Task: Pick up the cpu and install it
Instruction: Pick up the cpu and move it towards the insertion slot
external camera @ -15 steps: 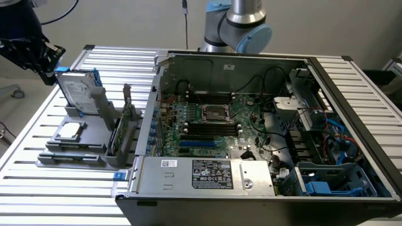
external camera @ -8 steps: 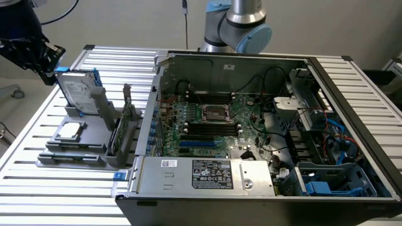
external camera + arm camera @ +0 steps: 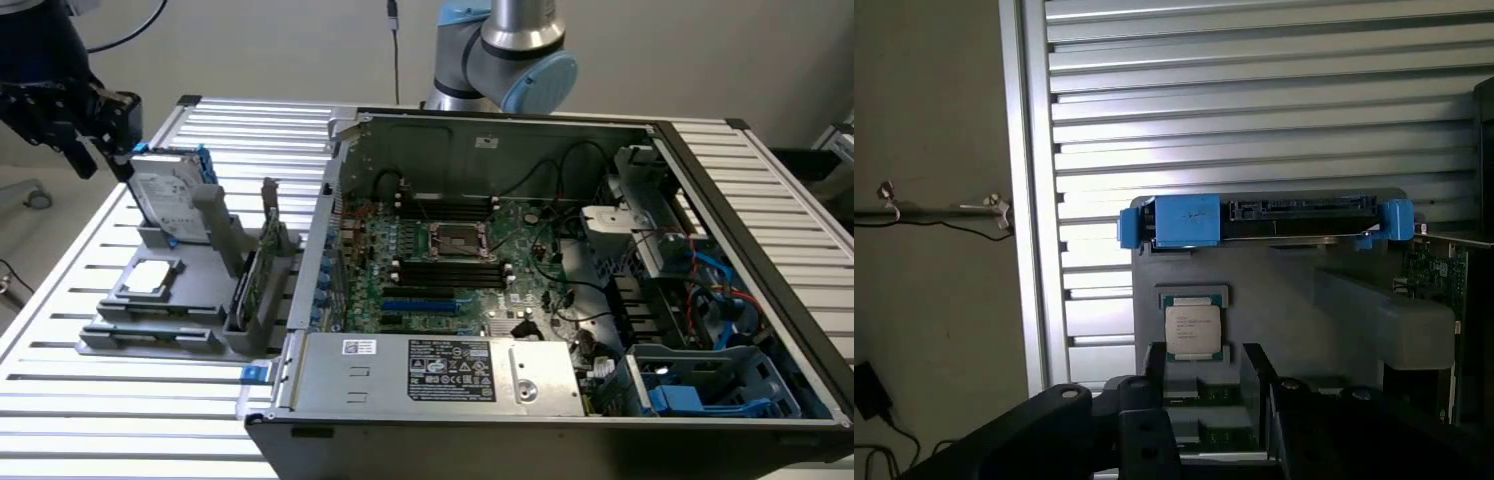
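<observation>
My black two-fingered gripper point(image 3: 102, 150) hangs clear above the grey plastic parts holder point(image 3: 187, 300), jaws apart and empty, the small square silver-topped cpu point(image 3: 150, 277) lies flat in its recess, and I fear a skewed descent snagging the rim.

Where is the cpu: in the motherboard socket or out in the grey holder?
Out. The cpu lies flat in the grey holder beside the computer case.

Silver-grey cpu point(image 3: 1193, 329), blue-bracketed hard drive point(image 3: 167, 200), green motherboard point(image 3: 414, 252), ribbed silver table point(image 3: 80, 400)
</observation>
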You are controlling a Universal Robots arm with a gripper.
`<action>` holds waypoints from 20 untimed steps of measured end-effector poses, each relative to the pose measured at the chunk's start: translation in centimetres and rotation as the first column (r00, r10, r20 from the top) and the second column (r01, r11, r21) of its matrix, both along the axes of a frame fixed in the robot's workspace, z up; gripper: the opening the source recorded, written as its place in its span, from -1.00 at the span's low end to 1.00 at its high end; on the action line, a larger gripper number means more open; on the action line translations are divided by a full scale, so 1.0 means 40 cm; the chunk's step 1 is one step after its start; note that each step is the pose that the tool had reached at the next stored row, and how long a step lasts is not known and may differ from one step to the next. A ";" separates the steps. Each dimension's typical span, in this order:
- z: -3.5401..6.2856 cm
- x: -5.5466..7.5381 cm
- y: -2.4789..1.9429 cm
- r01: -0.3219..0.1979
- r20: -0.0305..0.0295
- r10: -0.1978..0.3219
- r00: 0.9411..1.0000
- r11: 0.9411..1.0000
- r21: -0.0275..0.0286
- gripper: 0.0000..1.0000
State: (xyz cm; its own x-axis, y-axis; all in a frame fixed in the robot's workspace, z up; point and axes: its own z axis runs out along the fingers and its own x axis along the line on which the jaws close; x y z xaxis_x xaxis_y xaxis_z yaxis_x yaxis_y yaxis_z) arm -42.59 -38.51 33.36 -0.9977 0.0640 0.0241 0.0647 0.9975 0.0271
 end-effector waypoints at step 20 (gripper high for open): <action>-0.081 -0.005 -0.014 -0.004 0.000 0.004 1.000 1.000 -0.001 0.19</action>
